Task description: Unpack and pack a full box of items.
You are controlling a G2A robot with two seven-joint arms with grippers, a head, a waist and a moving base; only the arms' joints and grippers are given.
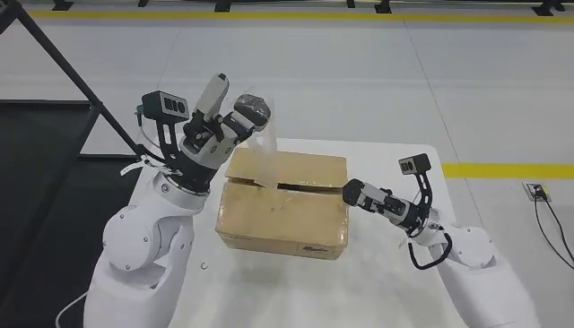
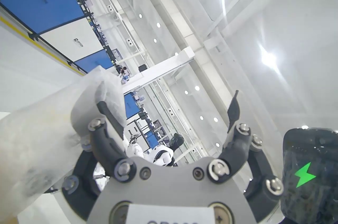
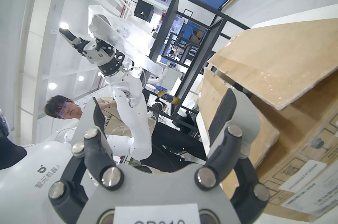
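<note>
A brown cardboard box [image 1: 282, 204] stands in the middle of the white table [image 1: 386, 279]. Its top flaps [image 3: 280, 61] are slightly parted along the seam. My left gripper [image 1: 229, 98] is raised above the box's far left corner, pointing up, and is open [image 2: 169, 114]. A strip of clear film [image 1: 263, 149] clings to one of its fingers [image 2: 107, 114] and hangs down to the box top. The film [image 3: 124, 37] and the left gripper [image 3: 79, 36] also show in the right wrist view. My right gripper [image 1: 352, 191] is open [image 3: 161, 114] beside the box's right side, holding nothing.
A black metal frame [image 1: 54, 68] stands left of the table. Bare tabletop lies in front of the box and to its right. A dark rounded part with a green lightning mark [image 2: 306, 172] sits beside the left gripper's base.
</note>
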